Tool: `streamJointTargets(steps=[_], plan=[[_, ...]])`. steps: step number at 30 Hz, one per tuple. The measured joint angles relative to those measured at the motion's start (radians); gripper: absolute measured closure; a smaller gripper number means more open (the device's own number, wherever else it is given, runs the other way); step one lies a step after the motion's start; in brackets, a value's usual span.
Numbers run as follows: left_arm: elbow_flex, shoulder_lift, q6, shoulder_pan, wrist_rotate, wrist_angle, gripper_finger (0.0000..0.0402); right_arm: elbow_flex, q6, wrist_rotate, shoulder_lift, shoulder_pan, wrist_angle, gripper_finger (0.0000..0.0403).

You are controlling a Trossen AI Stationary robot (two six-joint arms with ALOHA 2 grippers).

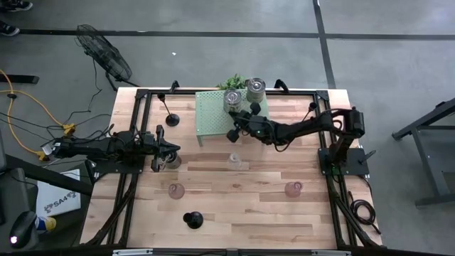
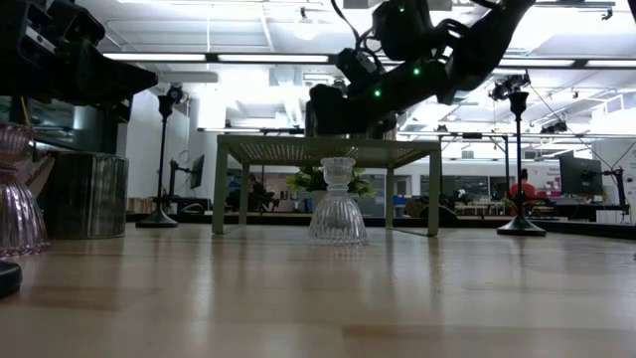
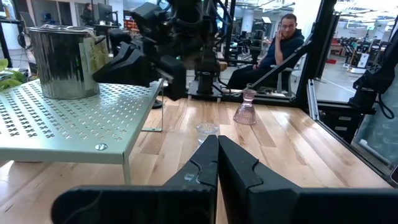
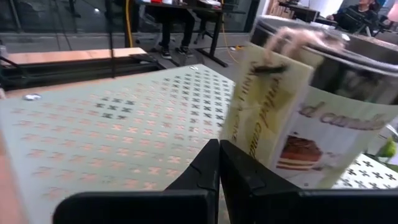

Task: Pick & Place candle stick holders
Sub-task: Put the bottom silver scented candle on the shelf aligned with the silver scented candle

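Two shiny silver cups (image 1: pixel 233 99) (image 1: pixel 255 87) stand on the pale green rack (image 1: pixel 213 121). My right gripper (image 4: pixel 219 144) is shut and empty over the rack, its tips close beside the labelled silver cup (image 4: pixel 311 106); I cannot tell whether they touch it. My left gripper (image 3: pixel 217 140) rests shut and empty at the table's left (image 1: pixel 174 149). On the tabletop stand a clear glass holder (image 1: pixel 234 162), two pink ones (image 1: pixel 176 190) (image 1: pixel 293 189), a black one (image 1: pixel 193 220) and a slim-stemmed black one (image 1: pixel 170 117).
A leafy plant (image 1: pixel 234 82) stands behind the rack. The black frame (image 1: pixel 142 96) runs around the table. A person (image 3: pixel 280 43) sits beyond the table's right side. Bare wood lies between the glass holders at the near middle.
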Motion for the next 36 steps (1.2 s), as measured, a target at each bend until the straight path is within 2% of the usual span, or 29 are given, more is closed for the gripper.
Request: streamJointTargets(steps=[20, 36], plan=[[0.000, 0.000, 0.000, 0.000, 0.000, 0.000, 0.0402, 0.000, -0.003, -0.038, 0.000, -0.086, 0.007, 0.0401], [0.000, 0.000, 0.000, 0.000, 0.000, 0.000, 0.0402, 0.001, -0.012, -0.134, 0.000, -0.138, 0.047, 0.0401]])
